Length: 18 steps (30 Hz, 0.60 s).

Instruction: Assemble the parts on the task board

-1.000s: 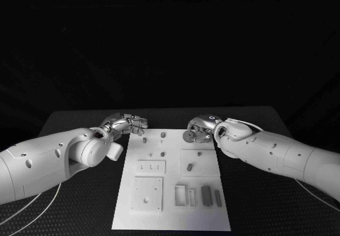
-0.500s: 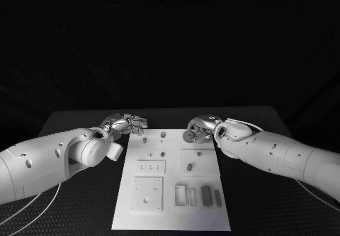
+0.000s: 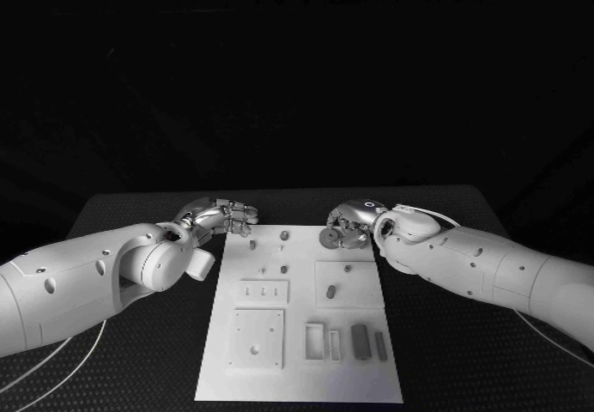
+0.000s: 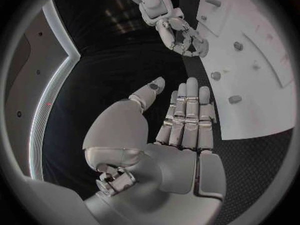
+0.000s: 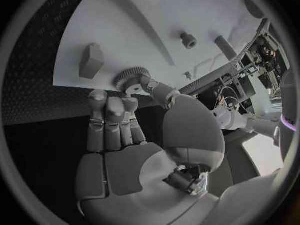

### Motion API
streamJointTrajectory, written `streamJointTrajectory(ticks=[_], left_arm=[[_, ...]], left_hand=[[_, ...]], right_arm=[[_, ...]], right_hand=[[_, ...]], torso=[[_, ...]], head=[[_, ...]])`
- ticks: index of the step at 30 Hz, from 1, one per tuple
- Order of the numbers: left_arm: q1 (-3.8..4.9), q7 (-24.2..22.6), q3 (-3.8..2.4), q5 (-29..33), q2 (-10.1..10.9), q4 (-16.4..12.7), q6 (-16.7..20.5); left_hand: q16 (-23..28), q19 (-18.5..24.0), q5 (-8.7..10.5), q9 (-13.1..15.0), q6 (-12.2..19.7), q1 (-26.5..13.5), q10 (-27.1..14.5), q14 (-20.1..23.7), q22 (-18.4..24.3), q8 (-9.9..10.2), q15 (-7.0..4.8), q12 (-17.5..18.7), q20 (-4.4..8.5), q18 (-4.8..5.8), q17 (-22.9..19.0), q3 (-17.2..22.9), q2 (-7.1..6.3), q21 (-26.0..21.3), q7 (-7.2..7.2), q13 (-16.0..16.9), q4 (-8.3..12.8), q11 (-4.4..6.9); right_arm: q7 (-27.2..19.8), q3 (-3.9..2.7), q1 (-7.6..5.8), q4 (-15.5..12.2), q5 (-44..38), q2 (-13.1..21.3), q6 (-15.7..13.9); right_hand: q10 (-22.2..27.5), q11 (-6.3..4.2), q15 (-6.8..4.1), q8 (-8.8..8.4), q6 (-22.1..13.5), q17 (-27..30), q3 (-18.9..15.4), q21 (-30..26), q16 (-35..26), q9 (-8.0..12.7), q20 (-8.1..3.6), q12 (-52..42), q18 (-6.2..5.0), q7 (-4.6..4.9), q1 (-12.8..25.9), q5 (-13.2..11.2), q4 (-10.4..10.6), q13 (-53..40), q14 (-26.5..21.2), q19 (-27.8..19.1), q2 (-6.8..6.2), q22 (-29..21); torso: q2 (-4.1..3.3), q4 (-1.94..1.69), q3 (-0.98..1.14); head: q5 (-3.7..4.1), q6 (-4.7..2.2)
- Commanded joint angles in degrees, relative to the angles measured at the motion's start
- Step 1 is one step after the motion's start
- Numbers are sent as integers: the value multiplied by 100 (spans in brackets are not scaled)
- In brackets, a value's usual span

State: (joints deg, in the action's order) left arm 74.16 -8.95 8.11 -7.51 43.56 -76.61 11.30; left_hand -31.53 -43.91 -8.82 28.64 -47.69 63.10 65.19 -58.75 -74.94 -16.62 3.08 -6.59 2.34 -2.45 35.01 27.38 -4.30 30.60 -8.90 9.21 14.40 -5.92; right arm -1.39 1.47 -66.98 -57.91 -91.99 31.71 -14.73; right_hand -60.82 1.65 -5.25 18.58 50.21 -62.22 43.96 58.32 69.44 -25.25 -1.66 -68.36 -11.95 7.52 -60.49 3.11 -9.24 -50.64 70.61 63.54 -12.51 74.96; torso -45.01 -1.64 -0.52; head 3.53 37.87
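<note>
Fingers of the right hand pinch a small toothed wheel just over the far edge of the task board, ready to fit it, while the left hand waits beside, holding nothing.

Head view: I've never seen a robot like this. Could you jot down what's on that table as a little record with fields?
Surface: black table
Centrepiece: white task board, lying flat between the arms
On the board: small grey parts, pegs farther from the robot and rectangular pieces nearer it
Left hand: fingers apart, holding nothing, beside the board's far left corner
Right hand: pinches a toothed gear at the board's far right corner
</note>
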Motion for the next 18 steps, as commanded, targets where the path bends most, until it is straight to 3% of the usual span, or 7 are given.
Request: streamJointTrajectory(ticks=[1,11,18], left_arm=[[5,-29,-4,22,-11,-7,-76],[6,-33,-4,22,-7,-16,-59],[6,-35,-5,22,0,-10,-30]], left_hand=[[25,53,34,9,39,-56,-14,6,-74,35,24,36,6,28,5,27,21,33,-11,10,-1,-18],[26,54,33,9,40,-55,-12,6,-74,36,24,39,6,28,6,29,22,34,-13,11,-1,-18],[26,54,33,10,39,-55,-11,6,-74,35,24,41,6,28,7,29,24,34,-13,12,-2,-18]], right_arm=[[141,50,64,36,-228,-6,274],[272,55,63,-99,-495,34,-298],[616,54,60,-376,-928,129,-805]], right_hand=[[562,-110,-21,18,634,-6,-21,34,-32,6,-16,-31,-305,-70,40,-2,-11,8,-61,-41,-11,45],[505,-160,-62,92,782,-5,72,66,-12,-52,-27,-55,-305,-125,-33,7,-8,28,-22,-8,20,41],[454,-174,-79,87,799,9,177,91,-7,-67,-44,-61,-305,-137,-33,9,70,52,30,40,-93,30]], torso=[[-1,-3,-1],[-2,0,-4],[-2,3,2]], head=[[-4,-3],[-9,-18],[-33,-36]])
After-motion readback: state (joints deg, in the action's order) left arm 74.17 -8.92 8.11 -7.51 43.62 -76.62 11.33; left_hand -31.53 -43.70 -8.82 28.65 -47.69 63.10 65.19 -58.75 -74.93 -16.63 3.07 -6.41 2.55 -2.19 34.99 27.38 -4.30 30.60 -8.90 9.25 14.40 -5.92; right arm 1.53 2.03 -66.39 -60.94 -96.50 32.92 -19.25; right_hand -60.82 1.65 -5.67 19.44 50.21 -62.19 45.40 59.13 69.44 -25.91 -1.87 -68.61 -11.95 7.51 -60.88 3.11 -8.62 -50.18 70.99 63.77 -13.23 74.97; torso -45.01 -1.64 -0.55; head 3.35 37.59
